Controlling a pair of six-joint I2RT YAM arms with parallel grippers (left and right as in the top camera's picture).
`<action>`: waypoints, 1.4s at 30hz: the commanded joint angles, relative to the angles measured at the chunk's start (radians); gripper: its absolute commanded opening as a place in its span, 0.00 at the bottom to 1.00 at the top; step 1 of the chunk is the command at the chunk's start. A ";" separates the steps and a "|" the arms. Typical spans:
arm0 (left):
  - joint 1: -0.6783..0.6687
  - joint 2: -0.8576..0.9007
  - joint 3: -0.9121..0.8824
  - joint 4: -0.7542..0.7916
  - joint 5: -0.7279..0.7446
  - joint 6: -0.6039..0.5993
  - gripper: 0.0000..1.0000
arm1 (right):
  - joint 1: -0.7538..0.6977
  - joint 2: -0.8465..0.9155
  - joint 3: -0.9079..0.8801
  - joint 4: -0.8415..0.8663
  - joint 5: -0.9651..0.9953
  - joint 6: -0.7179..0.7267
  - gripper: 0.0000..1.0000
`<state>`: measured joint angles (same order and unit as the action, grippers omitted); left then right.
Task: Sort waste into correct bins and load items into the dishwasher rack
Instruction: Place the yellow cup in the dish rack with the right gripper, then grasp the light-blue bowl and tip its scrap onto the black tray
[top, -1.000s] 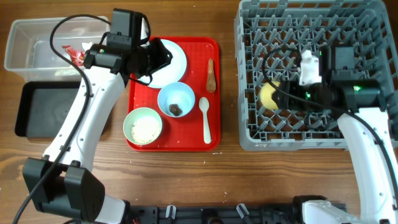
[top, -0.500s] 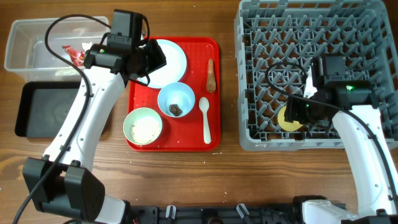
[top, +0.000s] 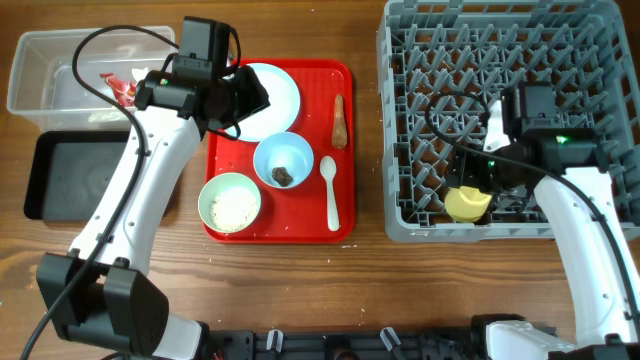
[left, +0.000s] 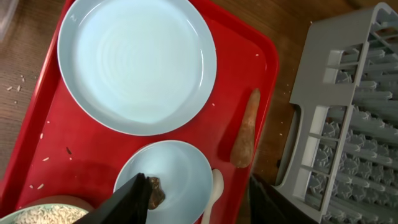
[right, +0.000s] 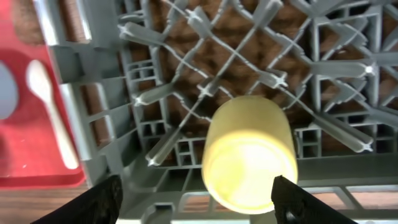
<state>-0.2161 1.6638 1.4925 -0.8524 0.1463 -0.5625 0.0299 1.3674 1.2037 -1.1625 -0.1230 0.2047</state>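
Loading step: yellow cup (right: 249, 158) rests inside the rack (top: 470, 232) at its near edge, right hand (right: 196, 190) released above it, left hand (left: 199, 186) spread empty over red tray (top: 320, 90); next likely fetch the spoon (top: 330, 190).

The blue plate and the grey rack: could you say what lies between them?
The brown food piece on the red tray, then bare table; the overhead view shows it.
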 joint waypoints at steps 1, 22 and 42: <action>-0.003 0.007 -0.001 -0.013 -0.013 0.008 0.53 | 0.006 0.002 0.163 -0.001 -0.110 -0.047 0.79; -0.321 0.286 -0.004 -0.095 -0.089 0.533 0.55 | 0.026 0.003 0.225 0.091 -0.163 -0.101 0.83; -0.317 0.388 -0.013 -0.014 -0.143 0.374 0.04 | 0.026 0.003 0.225 0.069 -0.137 -0.126 0.83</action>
<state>-0.5388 2.0460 1.4769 -0.8238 -0.0074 -0.0856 0.0517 1.3727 1.4151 -1.0920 -0.2687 0.0994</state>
